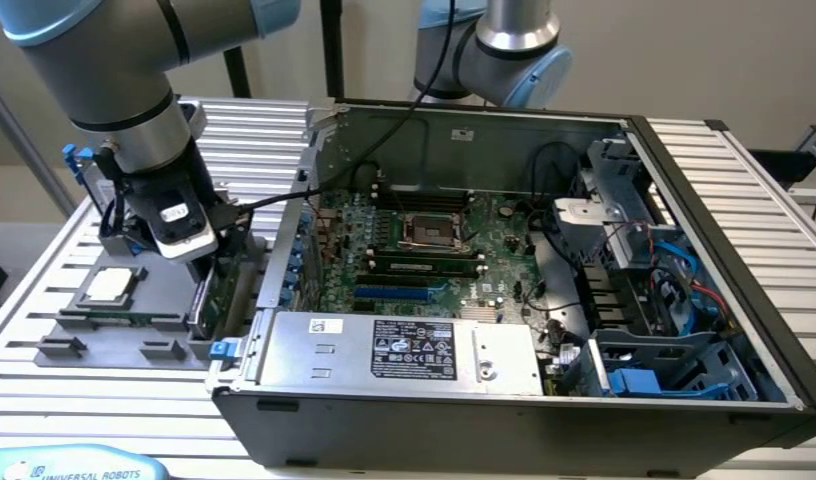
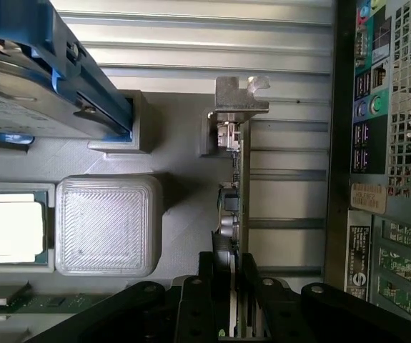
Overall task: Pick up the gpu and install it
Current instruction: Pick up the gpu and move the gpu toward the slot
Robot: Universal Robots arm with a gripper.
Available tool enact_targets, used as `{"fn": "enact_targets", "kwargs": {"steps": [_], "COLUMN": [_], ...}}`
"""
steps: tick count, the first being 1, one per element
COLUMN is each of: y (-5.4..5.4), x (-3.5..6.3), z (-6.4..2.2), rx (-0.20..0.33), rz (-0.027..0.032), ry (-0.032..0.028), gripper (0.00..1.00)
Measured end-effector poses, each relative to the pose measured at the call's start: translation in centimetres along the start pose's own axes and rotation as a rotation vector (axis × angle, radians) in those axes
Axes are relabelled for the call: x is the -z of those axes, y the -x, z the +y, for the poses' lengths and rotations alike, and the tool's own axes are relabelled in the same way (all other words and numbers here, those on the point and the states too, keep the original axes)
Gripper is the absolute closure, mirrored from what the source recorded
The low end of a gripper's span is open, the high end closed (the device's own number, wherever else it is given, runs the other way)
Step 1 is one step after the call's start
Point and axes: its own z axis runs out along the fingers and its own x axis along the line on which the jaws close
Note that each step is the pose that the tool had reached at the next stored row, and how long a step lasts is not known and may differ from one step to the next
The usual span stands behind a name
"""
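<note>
Currently, gripper (image 1: pixel 219 262), exterior view: it is hanging low over the grey holder (image 1: pixel 115 350), beside the computer case (image 1: pixel 515 425).
gpu (image 1: pixel 232 292), exterior view: it is standing on edge under the gripper.
fingers (image 2: pixel 206 286), wrist view: they are clamping the gpu from both sides.
bracket (image 2: pixel 241 96), wrist view: it is sitting at the holder slot.
risk: the thin gpu may be tilting in this edge grip, the bracket then catching the holder.

One gpu (image 2: pixel 242 179), one CPU chip (image 2: pixel 12 227), one hard drive (image 2: pixel 19 93) — one computer case (image 1: pixel 515 420).
</note>
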Motion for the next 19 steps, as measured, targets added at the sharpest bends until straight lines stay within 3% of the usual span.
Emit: {"fn": "enact_targets", "kwargs": {"steps": [4,7,19], "y": [0.0,0.1,0.3], "x": [0.16,0.90,6.14], "z": [0.01,0.04,0.31], "rx": [0.000,0.000,0.000], "rz": [-0.0006,-0.0001,0.0007], "ry": [0.0006,0.0002,0.0003], "gripper": [0.73,0.73,0.73]}}
